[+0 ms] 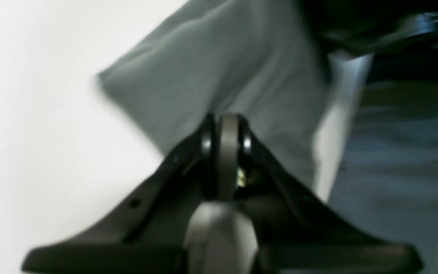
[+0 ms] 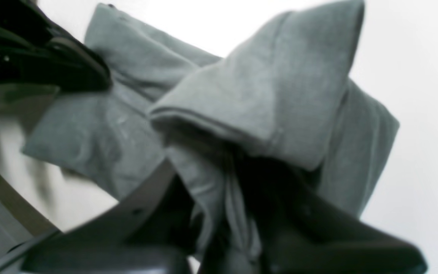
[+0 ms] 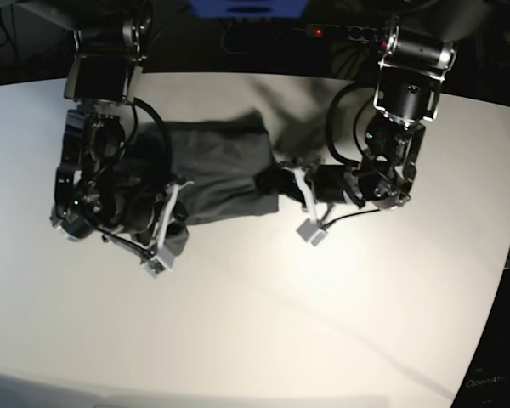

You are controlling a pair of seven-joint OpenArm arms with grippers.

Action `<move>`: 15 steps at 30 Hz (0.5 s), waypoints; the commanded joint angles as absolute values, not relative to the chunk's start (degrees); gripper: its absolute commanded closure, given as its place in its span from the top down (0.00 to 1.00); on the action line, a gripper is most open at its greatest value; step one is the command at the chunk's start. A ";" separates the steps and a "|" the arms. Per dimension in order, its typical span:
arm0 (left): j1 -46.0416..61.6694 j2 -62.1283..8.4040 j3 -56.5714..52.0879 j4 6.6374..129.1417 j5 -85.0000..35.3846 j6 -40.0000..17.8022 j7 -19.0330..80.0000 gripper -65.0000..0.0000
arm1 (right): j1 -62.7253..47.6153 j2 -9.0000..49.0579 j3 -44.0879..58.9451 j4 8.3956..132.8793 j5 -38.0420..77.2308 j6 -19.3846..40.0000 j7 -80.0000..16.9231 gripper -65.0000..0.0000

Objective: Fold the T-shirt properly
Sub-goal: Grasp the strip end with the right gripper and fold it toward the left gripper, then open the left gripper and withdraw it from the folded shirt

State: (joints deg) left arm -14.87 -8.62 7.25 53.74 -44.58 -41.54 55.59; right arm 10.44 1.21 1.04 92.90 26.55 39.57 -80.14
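Clamped on a bunched fold of the T-shirt [image 2: 264, 99], the right gripper [image 2: 226, 213] has grey cloth spilling between its dark jaws. Across the garment, the left gripper [image 1: 224, 152] is closed too, pinching a thin edge of the same cloth. Held between both arms, the T-shirt stretches dark and creased over the white table [image 3: 263, 314], towards its far half.
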 commanded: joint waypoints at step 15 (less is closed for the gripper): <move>-15.52 -9.71 6.73 65.01 -52.44 -40.00 61.32 0.04 | 11.91 2.42 1.10 94.11 27.56 40.00 -80.00 0.00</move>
